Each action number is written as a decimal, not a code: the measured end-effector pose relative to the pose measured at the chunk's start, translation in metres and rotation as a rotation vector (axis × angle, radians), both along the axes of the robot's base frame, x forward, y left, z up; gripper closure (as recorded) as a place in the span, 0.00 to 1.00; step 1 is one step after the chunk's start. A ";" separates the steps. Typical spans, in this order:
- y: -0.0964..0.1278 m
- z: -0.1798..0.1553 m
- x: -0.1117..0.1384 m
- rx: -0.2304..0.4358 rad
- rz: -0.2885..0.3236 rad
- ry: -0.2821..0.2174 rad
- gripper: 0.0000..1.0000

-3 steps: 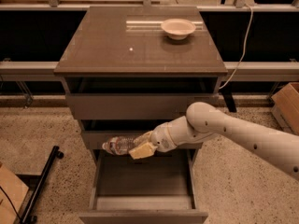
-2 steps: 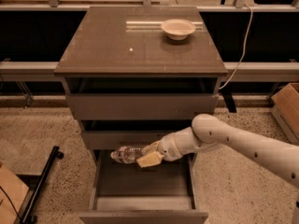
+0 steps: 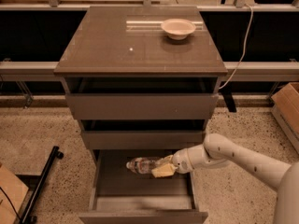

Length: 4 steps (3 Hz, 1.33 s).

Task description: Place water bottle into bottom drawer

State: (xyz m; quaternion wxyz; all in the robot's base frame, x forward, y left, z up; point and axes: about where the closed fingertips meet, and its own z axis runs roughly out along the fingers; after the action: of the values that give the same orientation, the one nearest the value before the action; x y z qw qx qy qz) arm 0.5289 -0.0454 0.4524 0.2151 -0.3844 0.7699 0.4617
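Observation:
The water bottle (image 3: 140, 164) is clear and crinkled and lies on its side, held over the far part of the open bottom drawer (image 3: 142, 186). My gripper (image 3: 162, 167), with cream-yellow fingers, is shut on the bottle's right end. My white arm reaches in from the lower right. The bottle is just below the front of the middle drawer (image 3: 142, 139). I cannot tell whether it touches the drawer floor.
A shallow cream-white bowl (image 3: 178, 28) stands on the cabinet top (image 3: 117, 50) at the back right. The two upper drawers are slightly open. A cardboard box (image 3: 287, 108) is at the right, a black bar (image 3: 42, 183) on the floor at the left.
My gripper has moved down and to the right with the bottle, from in front of the middle drawer into the open bottom drawer.

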 end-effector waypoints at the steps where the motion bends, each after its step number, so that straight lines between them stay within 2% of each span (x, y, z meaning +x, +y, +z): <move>1: -0.033 -0.047 0.005 0.017 -0.064 0.030 1.00; 2: -0.068 -0.099 0.008 0.030 -0.131 0.086 1.00; 3: -0.063 -0.105 0.008 0.023 -0.137 0.098 1.00; 4: -0.031 -0.149 0.009 0.078 -0.131 0.139 1.00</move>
State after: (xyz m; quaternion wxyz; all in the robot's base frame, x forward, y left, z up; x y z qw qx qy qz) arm 0.5377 -0.0764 0.3037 0.2057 -0.2914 0.7881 0.5016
